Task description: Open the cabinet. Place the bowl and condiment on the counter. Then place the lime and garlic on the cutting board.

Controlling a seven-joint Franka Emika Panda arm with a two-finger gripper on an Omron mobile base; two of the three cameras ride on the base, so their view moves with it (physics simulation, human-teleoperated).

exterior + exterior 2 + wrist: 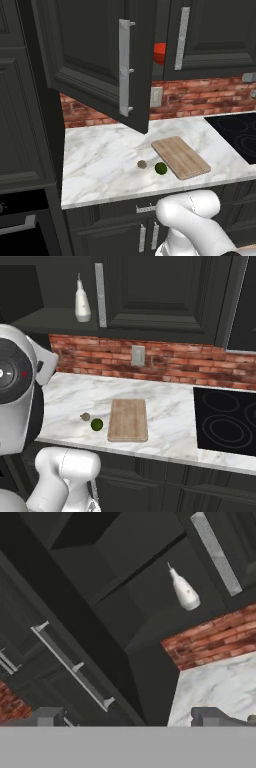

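Now the small white pear-shaped squeeze bottle (185, 592) looks light and slick; the gripper (131, 717), jaws spread wide, should pinch its fat belly, not the thin nozzle.

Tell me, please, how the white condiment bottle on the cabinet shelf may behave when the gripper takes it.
The condiment bottle stands upright, wide at the base, so a light sideways nudge would probably not tip it. Its pear-shaped body tapers toward the nozzle, so fingers placed high might slip; a low grip seems safer. It looks small and likely light.
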